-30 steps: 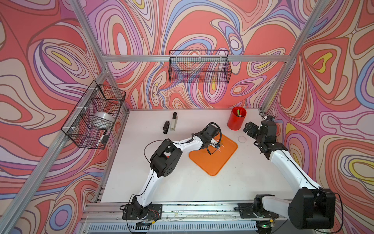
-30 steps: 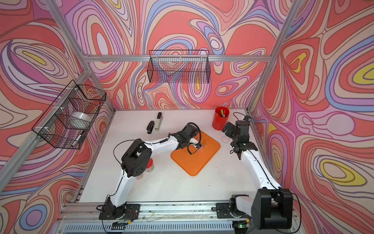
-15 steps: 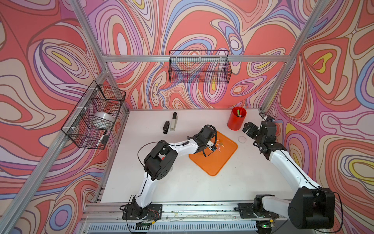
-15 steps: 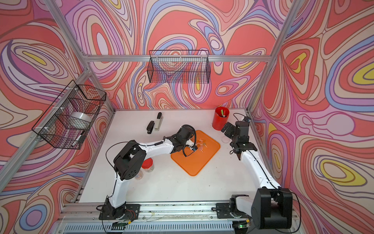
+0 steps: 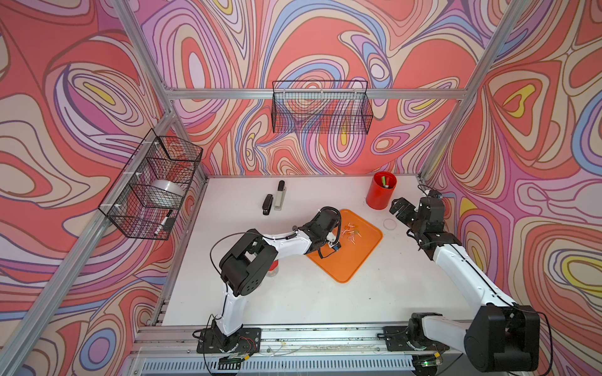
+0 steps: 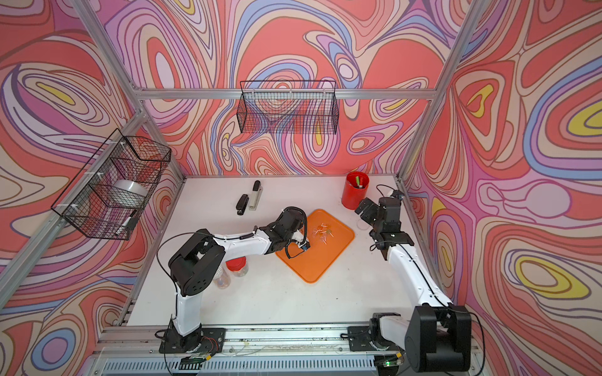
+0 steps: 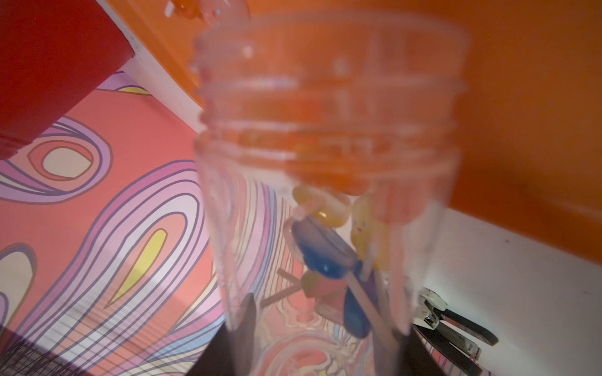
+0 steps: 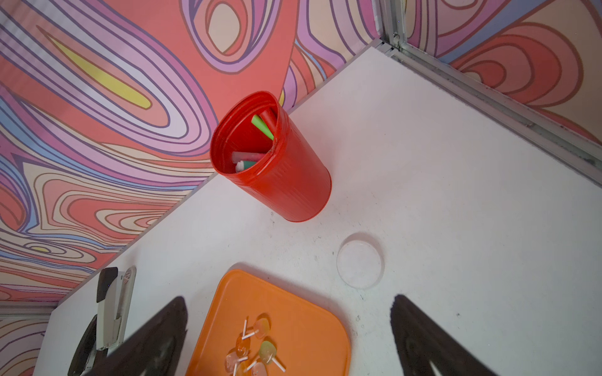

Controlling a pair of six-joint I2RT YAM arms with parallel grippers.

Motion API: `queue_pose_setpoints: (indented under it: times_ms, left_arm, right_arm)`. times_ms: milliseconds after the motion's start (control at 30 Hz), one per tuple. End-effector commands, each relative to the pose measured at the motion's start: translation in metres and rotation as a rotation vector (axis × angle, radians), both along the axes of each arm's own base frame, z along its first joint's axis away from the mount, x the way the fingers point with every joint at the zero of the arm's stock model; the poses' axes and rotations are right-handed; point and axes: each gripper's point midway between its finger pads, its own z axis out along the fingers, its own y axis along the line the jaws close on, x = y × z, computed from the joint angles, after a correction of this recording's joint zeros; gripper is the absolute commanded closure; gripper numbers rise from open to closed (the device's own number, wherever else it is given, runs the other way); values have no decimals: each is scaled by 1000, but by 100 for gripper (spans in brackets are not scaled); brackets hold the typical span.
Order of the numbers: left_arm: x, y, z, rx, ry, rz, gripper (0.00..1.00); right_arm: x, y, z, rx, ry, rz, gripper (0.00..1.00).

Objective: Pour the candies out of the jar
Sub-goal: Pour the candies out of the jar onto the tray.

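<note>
Two wire baskets hang in the room, one on the back wall [image 5: 321, 109] at upper centre and one on the side rail [image 5: 150, 192] at left. The walls [image 5: 228, 48] are covered in swirls of red, pink, lilac and yellow. The table [image 5: 293, 293] is plain white. A black stapler [image 5: 267, 204] and a grey stapler [image 5: 279, 195] lie side by side near its back edge. A red cup [image 5: 380, 194] holding pens stands at the back right, with a clear lid [image 5: 389, 224] flat on the table just in front of it. An orange tray [image 5: 351, 260] sits at the centre, turned cornerwise.

The jar [image 7: 325, 130] is clear plastic with a threaded neck. It fills the middle of the left wrist view, blurred, its mouth over the tray. Several candies [image 7: 325, 247] with blue, yellow and red heads on pale sticks are inside it. A small heap of candies [image 5: 351, 231] lies on the upper part of the tray.

The left arm reaches low across the table to the tray's left edge. The left gripper [image 7: 325, 312] is clamped around the jar's body, a dark finger on each side. The right arm stretches along the right side. The right gripper [image 5: 401, 211] hangs spread wide and empty beside the red cup, above the lid.
</note>
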Motion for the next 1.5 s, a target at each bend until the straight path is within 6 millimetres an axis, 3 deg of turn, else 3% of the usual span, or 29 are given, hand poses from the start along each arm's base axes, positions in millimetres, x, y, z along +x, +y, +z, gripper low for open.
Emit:
queue_pose_setpoints:
  times_ms: [0,233,433,533,900,1200,1467]
  left_arm:
    - [4,-14,38,13,-113,-104,100]
    - [4,-20,51,-4,-177,-151,100]
    - [-14,-22,68,-2,-189,-263,100]
    - [-23,-21,68,18,-165,-311,100]
    - [-19,-21,69,30,-158,-318,100]
    - [-14,-9,59,-164,4,-113,100]
    - [-21,-1,63,-542,321,182,100]
  right_arm:
    - [-5,-1,5,11,-19,-4,2]
    - [-9,-2,8,3,-23,-10,2]
    - [-7,-2,6,5,-21,-7,2]
    - [-5,-1,8,8,-21,-1,2]
    - [-4,-2,13,-10,-26,-1,2]
    - [2,9,17,3,-45,67,2]
    - [12,24,24,25,-76,153,2]
